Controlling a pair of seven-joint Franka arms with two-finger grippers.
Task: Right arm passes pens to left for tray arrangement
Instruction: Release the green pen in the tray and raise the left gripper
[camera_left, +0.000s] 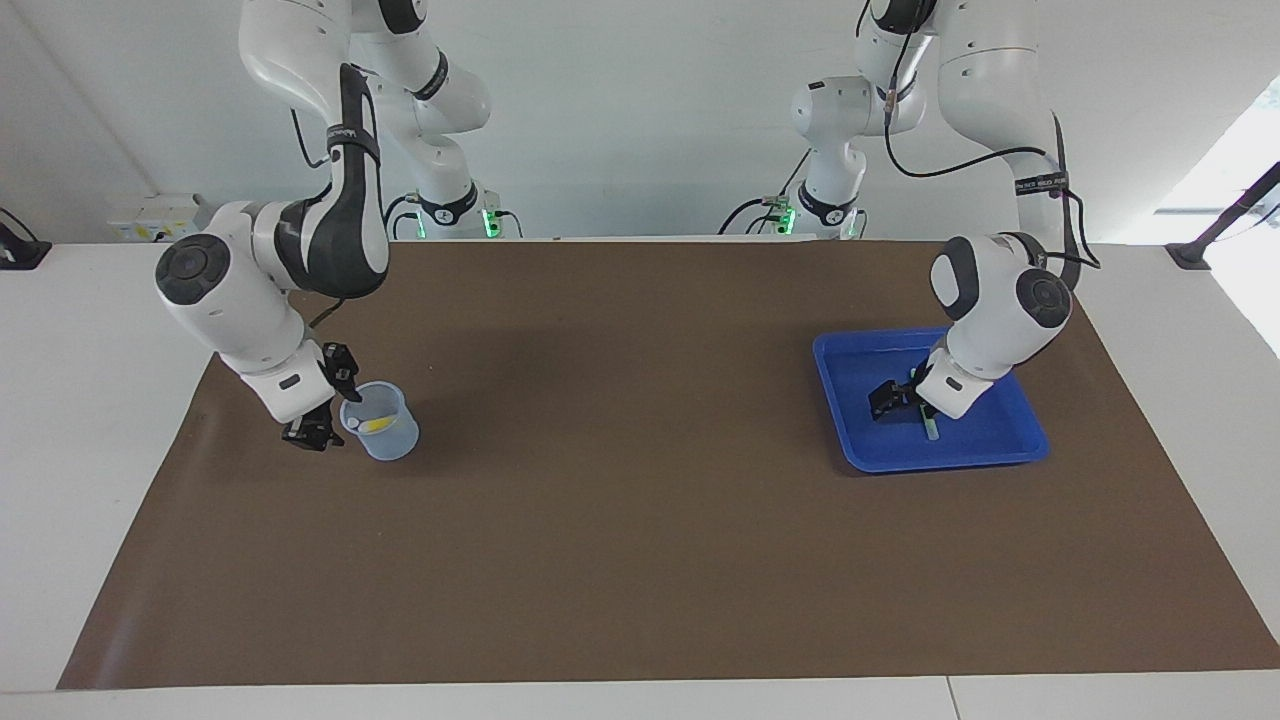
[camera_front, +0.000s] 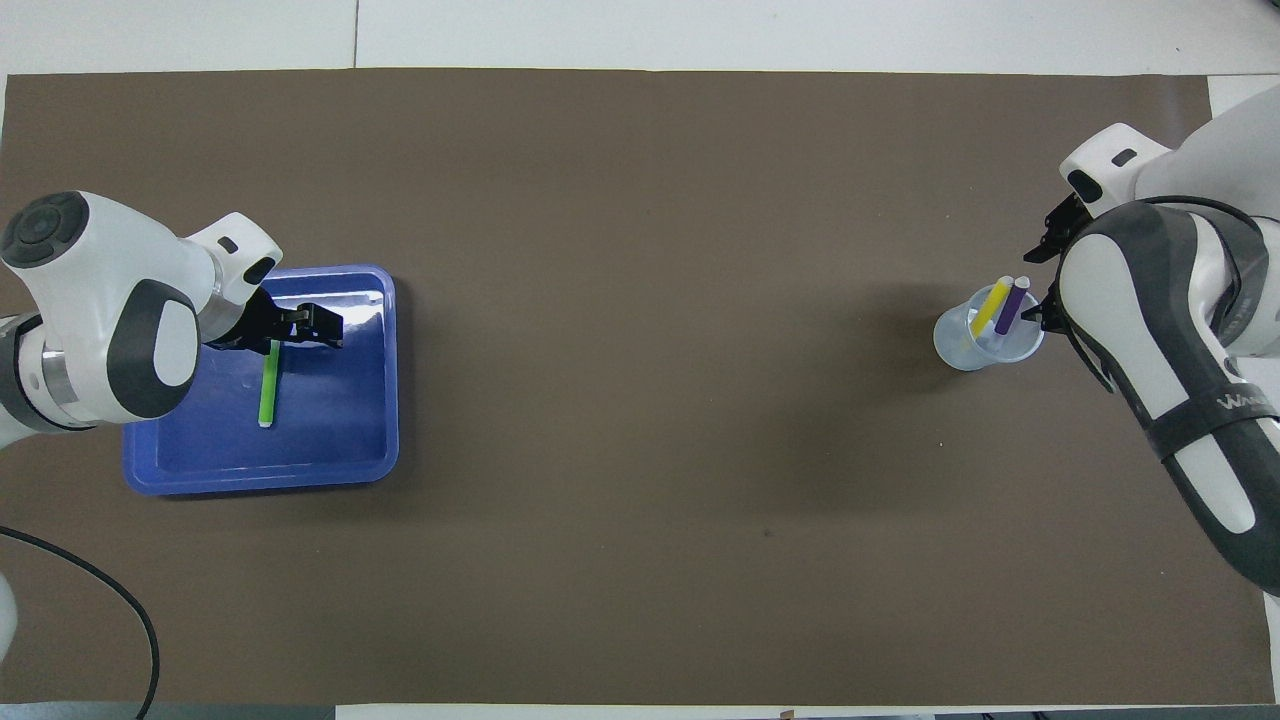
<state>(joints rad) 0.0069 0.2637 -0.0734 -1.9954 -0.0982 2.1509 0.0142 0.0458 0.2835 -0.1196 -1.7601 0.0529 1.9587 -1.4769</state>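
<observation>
One pen is done: the green pen (camera_front: 267, 385) lies flat in the tray (camera_front: 375, 450), at six o'clock from the left gripper (camera_left: 897, 400), whose fingers stand open and empty over it. Two are left: the yellow pen (camera_front: 990, 306) and purple pen (camera_front: 1011, 305) stand in the cup (camera_front: 960, 348). The right gripper (camera_left: 330, 395) hovers beside the cup; whether its fingers grip anything I cannot tell.

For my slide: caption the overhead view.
Green pen lies in blue tray; yellow and purple pens stand in cup.
</observation>
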